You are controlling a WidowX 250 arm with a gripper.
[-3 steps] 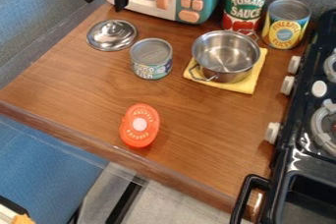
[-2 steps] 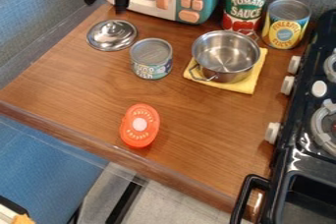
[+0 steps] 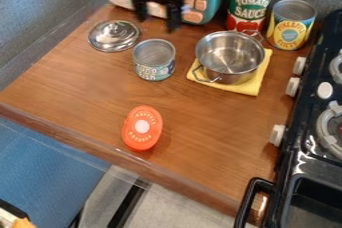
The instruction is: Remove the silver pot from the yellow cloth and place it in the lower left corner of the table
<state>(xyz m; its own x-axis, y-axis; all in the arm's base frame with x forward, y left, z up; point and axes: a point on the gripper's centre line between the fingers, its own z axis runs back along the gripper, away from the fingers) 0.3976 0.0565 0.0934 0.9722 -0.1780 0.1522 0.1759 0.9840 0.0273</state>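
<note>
The silver pot [image 3: 230, 57] sits upright on the yellow cloth [image 3: 250, 88], right of centre in the upper half of the frame, so both the lifting and the placing are left to do. The end effector [image 3: 157, 19] is at the top of the frame, left of the pot, its fingers spread wide with nothing between them. The pot is lidless and empty, bare metal showing inside; the silver lid [image 3: 113, 36] lies on the surface [image 3: 80, 84] at upper left. The fish can [image 3: 153, 61] appears closed on top.

The red can [image 3: 250, 4] reads "TOMATO SAUCE", yellow can [image 3: 290, 28] "PINEAPPLE SLICES".
</note>
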